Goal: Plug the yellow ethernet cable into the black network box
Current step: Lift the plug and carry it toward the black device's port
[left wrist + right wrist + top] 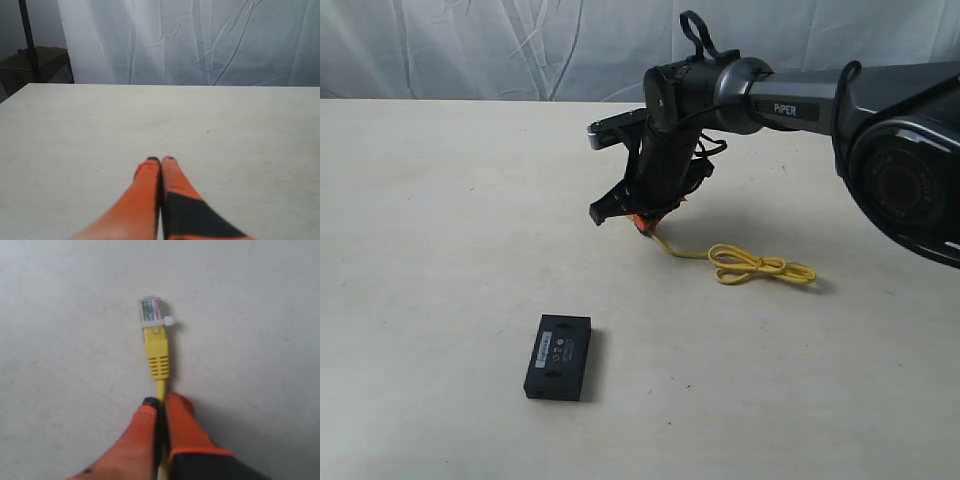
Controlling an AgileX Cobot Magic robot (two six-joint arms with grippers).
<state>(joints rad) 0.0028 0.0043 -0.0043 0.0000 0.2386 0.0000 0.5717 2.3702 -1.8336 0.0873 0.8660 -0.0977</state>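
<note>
My right gripper is shut on the yellow ethernet cable, pinching the cord just behind its yellow boot. The clear plug sticks out past the fingertips, just above the table. The rest of the cord trails right into a small loop bundle lying on the table. The black network box lies flat near the front, left of and nearer than the gripper, well apart from the plug. My left gripper is shut with nothing between its orange fingers; the exterior view does not show it.
The pale table carries only the box and the cable. A white curtain hangs behind the far edge. A dark stand and a brown box sit beyond the table's corner in the left wrist view.
</note>
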